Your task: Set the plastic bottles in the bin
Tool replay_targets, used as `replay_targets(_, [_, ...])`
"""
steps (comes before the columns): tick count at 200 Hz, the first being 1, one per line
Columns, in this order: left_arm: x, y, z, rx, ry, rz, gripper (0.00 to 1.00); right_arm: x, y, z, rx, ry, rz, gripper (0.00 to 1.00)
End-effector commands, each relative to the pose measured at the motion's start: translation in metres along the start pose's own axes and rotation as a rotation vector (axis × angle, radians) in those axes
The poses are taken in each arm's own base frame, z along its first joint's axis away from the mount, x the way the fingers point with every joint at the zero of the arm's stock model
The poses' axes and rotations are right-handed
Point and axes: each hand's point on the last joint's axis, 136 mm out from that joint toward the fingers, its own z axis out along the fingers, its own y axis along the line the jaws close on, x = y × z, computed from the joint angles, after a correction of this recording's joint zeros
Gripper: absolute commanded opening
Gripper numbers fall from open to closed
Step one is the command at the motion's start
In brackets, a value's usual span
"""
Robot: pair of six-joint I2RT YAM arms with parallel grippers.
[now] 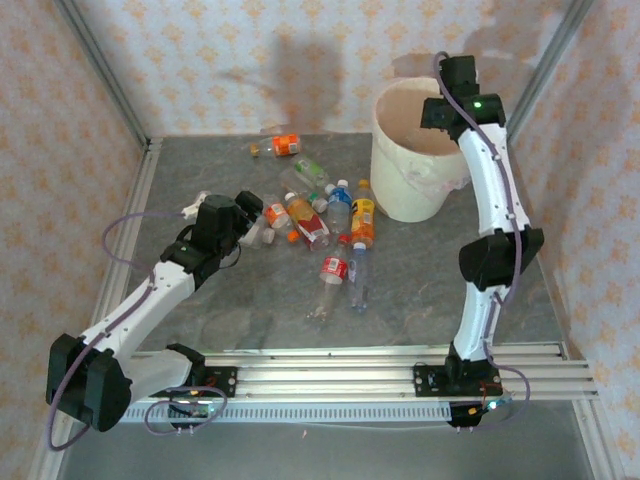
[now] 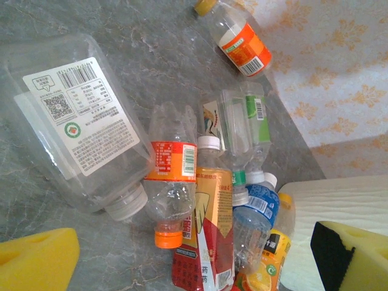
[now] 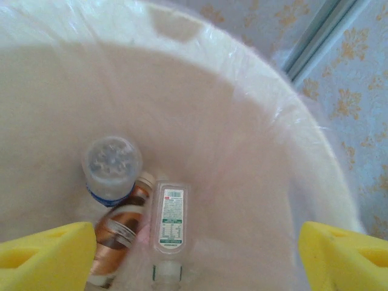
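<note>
Several plastic bottles lie in a loose pile on the grey table, among them a red-and-gold one [image 1: 310, 222], a blue-labelled one [image 1: 338, 205] and an orange-labelled one [image 1: 285, 146] further back. My left gripper [image 1: 240, 222] hangs open at the pile's left edge. In the left wrist view it [image 2: 200, 267] stands over the red-and-gold bottle [image 2: 209, 236], beside an orange-capped bottle [image 2: 171, 182] and a big clear one [image 2: 79, 121]. My right gripper [image 1: 442, 108] is open and empty above the bin [image 1: 400, 180]. Inside the bin [image 3: 242, 121] lie a blue-labelled bottle [image 3: 111, 167], a brown-labelled one [image 3: 121, 227] and a flat green-printed one [image 3: 170, 218].
Patterned walls close the table at the back and both sides. A metal rail [image 1: 330, 365] runs along the near edge by the arm bases. Two bottles [image 1: 345, 275] lie apart from the pile toward the front. Bare table stretches in front of the bin.
</note>
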Motion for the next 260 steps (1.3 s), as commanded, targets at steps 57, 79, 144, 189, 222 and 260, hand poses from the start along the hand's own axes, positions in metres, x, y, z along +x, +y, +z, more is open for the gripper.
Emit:
replay_targets(57, [-0.006, 0.013, 0.006, -0.128, 0.007, 0.065, 1.0, -0.033, 0.026, -0.101, -0.367, -0.319, 0.026, 0.96])
replay_targets(79, [-0.007, 0.009, 0.009, -0.149, 0.014, 0.082, 1.0, -0.027, 0.033, -0.13, -0.469, -0.41, 0.021, 0.99])
replay_targets(144, [-0.005, 0.006, 0.024, -0.203, 0.036, 0.052, 1.0, 0.028, 0.072, -0.205, -0.793, -0.501, -0.088, 0.99])
replay_targets(189, [0.004, 0.019, 0.019, -0.35, 0.063, 0.189, 1.0, 0.078, 0.075, -0.229, -0.896, -0.492, -0.069, 0.99])
replay_targets(222, [-0.022, 0.046, 0.017, -0.492, -0.015, 0.186, 1.0, 0.11, 0.065, -0.205, -0.828, -0.431, -0.028, 0.99])
replay_targets(260, [-0.039, 0.066, 0.034, -0.623, -0.12, 0.054, 1.0, 0.113, 0.065, -0.197, -0.812, -0.42, -0.002, 0.99])
